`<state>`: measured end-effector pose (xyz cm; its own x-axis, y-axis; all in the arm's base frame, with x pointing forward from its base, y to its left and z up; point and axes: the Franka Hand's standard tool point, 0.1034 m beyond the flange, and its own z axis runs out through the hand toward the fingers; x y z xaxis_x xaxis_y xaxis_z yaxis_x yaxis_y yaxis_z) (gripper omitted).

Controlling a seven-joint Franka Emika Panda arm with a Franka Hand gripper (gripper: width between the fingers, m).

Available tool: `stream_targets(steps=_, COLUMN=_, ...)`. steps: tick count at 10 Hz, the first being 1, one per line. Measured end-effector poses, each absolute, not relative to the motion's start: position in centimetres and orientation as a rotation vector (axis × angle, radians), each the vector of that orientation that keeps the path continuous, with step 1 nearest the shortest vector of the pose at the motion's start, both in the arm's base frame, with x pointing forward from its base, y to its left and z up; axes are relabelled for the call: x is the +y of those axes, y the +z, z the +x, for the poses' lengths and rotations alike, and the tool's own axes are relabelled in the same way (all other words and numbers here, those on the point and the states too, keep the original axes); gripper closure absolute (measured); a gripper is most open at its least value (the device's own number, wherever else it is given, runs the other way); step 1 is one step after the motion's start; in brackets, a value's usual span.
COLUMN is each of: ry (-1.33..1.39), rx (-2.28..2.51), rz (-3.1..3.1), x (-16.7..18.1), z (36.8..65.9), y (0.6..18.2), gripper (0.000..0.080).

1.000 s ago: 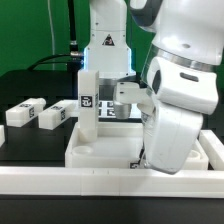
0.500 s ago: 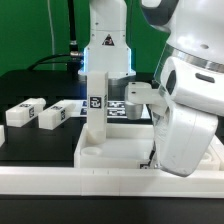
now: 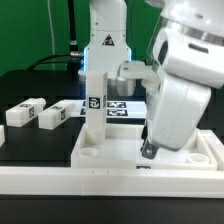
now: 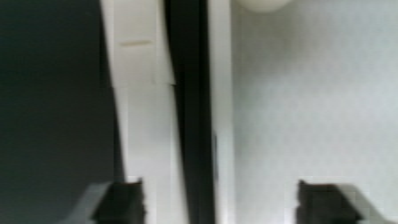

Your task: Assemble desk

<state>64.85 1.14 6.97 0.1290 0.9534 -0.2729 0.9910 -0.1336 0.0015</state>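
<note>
White plastic border bar (image 3: 60, 182), one counted, crosses the foreground and is cut off at both edges. One tabletop (image 3: 118, 150) lies just behind it on the black counter (image 3: 25, 145). Three legs are seen. One upright leg (image 3: 92, 108) stands in the tabletop's corner at the exterior view's left. An outer leg (image 3: 24, 113) and an inner leg (image 3: 55, 115) lie loose farther that way. The pincer (image 3: 148, 152) hangs over the near rim, released, its fingertips (image 4: 121, 200) apart and holding nothing. The arm (image 3: 180, 95) hides part of the tabletop's other end and part of the marker board (image 3: 120, 108). Since half a second ago the pincer has risen; the loose legs are unmoved.
</note>
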Motion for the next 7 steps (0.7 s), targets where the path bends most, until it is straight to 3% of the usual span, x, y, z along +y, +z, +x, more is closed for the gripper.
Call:
stream_targets(steps=1, ry=-0.292, rx=1.912, rz=2.223, x=0.1, z=65.2, y=8.6, gripper=0.0230)
stream_targets(steps=2, ry=-0.291, rx=1.892, rz=2.225, x=-1.0, z=64.8, y=9.7, gripper=0.0174)
stream_targets(steps=4, ry=-0.275, rx=1.832, rz=2.266, x=-2.7, z=63.5, y=9.8, gripper=0.0157)
stream_targets(steps=7, ry=-0.272, rx=1.793, rz=2.296, x=-2.5, z=63.6, y=9.7, gripper=0.0150)
